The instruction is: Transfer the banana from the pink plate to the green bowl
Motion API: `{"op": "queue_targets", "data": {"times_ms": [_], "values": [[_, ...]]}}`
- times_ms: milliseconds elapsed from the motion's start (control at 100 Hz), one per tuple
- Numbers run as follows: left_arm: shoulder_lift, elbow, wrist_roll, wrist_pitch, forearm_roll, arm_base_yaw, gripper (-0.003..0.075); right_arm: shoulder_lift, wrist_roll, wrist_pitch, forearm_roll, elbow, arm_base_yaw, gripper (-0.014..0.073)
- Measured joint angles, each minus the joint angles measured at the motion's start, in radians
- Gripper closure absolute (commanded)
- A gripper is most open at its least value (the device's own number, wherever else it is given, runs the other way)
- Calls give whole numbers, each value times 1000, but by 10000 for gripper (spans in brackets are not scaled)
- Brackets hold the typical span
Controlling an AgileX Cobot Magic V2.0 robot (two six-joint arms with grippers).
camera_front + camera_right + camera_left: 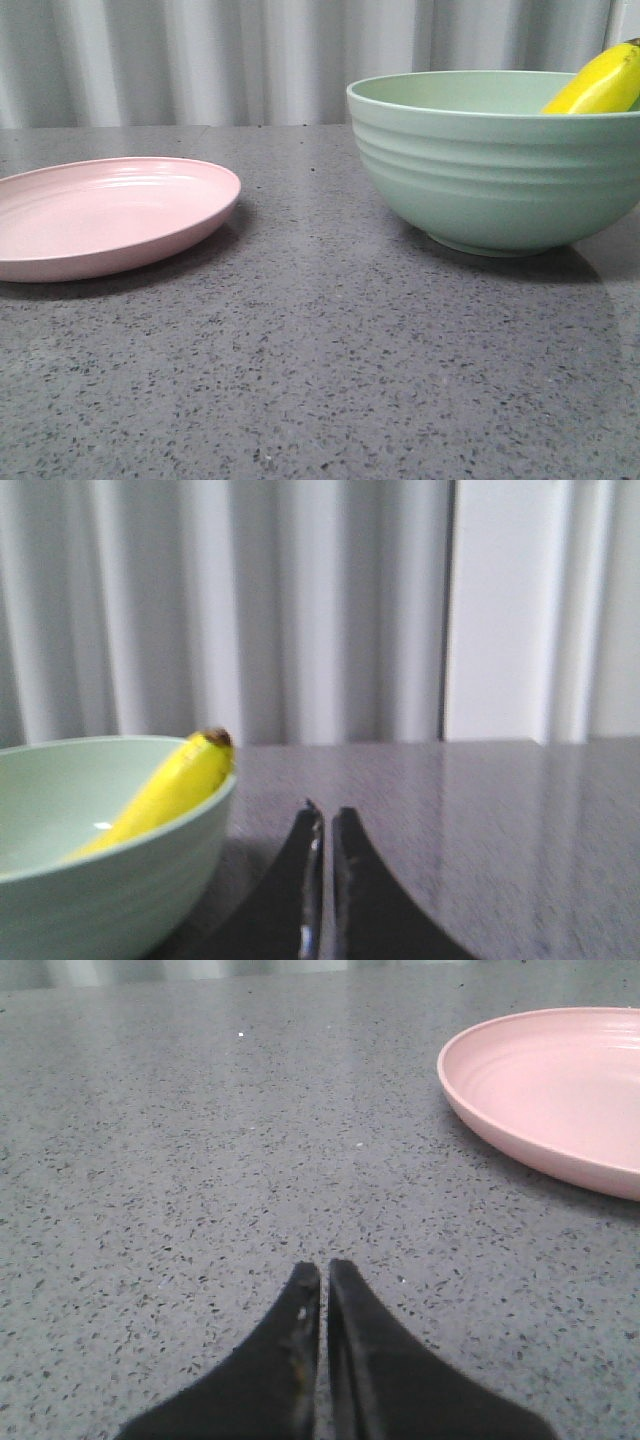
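The yellow banana (602, 84) lies inside the pale green ridged bowl (480, 170) at the right, its upper end leaning on the rim. It also shows in the right wrist view (165, 795), in the bowl (110, 900). The pink plate (105, 215) sits empty at the left and shows in the left wrist view (560, 1090). My left gripper (324, 1266) is shut and empty, low over the table beside the plate. My right gripper (326, 812) is shut and empty, beside the bowl. Neither gripper shows in the front view.
The grey speckled tabletop (320, 360) spreads between plate and bowl and toward the front. A pale pleated curtain (250, 60) hangs behind the table's far edge.
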Motion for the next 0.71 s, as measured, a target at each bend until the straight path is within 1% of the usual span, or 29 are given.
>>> {"op": "queue_targets", "data": {"times_ms": [180, 250, 710], "values": [[0, 0, 0, 0, 0, 0, 739, -26, 20, 333, 0, 0, -20, 666], [0, 0, 0, 0, 1, 0, 739, -26, 20, 416, 0, 0, -20, 666], [0, 0, 0, 0, 1, 0, 739, -26, 22, 425, 0, 0, -20, 666]]}}
